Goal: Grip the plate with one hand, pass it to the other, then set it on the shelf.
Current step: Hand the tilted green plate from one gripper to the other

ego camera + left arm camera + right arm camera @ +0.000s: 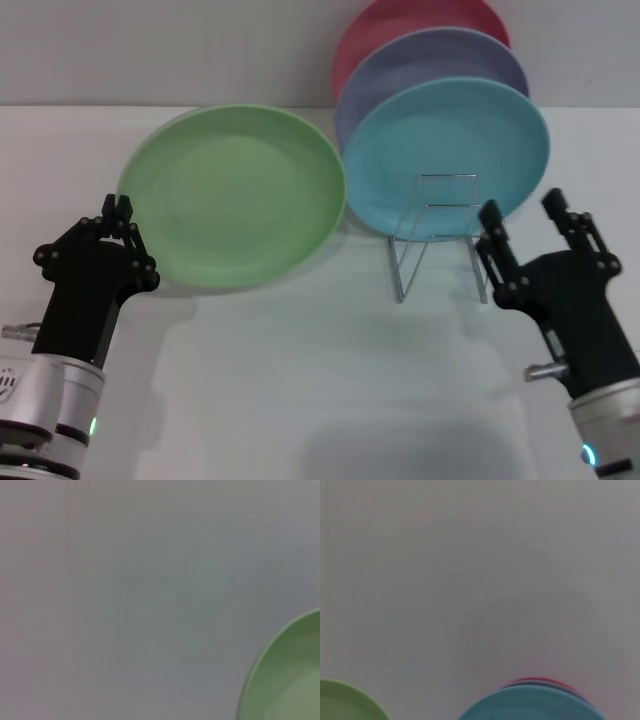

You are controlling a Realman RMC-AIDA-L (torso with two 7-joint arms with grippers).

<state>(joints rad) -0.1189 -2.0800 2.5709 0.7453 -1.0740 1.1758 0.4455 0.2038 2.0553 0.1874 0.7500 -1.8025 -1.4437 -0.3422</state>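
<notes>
Counting perhaps four plates [235,195], one shelf [437,235]

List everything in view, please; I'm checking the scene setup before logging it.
Green plate: 1, light green, table's left side, its edge at the left gripper.
Blue plate: 1, turquoise, standing in the rack, frontmost.
Lavender plate: 1, behind the blue.
Red plate: 1, rearmost.
Rack: 1, silver wire, right of centre.
Table: 1, white.
Left gripper: black, shut on the green plate's rim.
Right gripper: black, open, beside the rack.
</notes>
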